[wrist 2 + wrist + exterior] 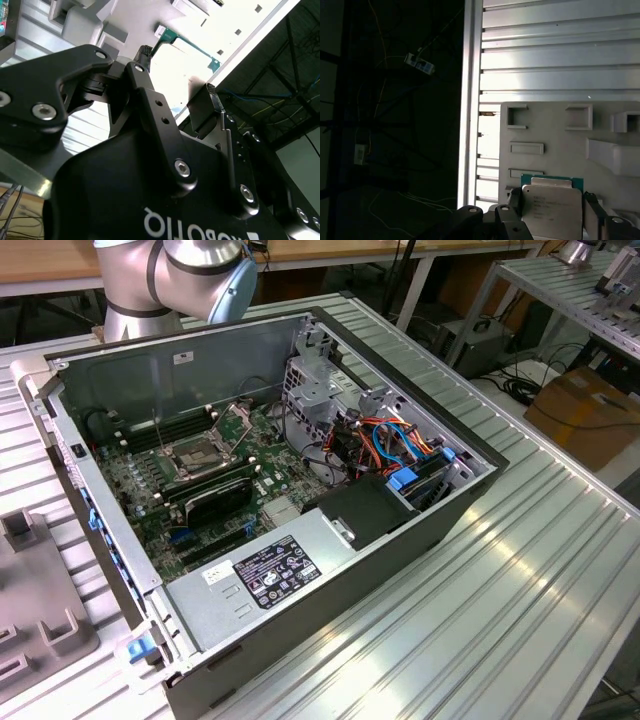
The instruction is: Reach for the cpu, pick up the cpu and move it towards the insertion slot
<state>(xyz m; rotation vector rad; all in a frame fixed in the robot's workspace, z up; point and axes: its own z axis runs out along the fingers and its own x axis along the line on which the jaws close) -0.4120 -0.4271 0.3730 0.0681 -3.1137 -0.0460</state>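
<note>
Arm point(190, 270): rounded silver-grey joints with a pale blue cap, seen in the exterior view past the far wall of the case point(170, 380). In the first wrist view the tool point(552, 200) pointed down at a tray point(550, 130). Tool was open, with its black fingers point(515, 201) parted, one on each side of the cpu point(551, 210). One finger sat right at the chip's edge and the other just beside the opposite edge. No lift was visible; the cpu lay flat on the tray, directly between the fingers.

Cpu: square, with a dull silver metal lid with stepped corners on a thin green board that showed as a rim around it.

Tray under the tool: matte light grey, moulded-looking, with raised rectangular frames and shallow slots. Beyond the tray, ahead of the tool, was the tabletop point(560, 55), ribbed bright aluminium with long parallel grooves and a straight edge rail. Past that edge it was dark, with thin cables.

In the second wrist view the tool body was matte black, with flat linkage bars point(160, 120) pinned by shiny hex bolts.

Insertion slot point(205, 455): in the exterior view, on the green motherboard point(150, 485) inside the open case. It was square with a dark centre and a shiny steel frame, its plate tipped up and thin wire levers raised. I couldn't tell how it lay relative to the tool.

Also in the case were a grey sheet-metal power supply point(260, 575) with a black label and orange and blue cables point(385, 440).
</note>
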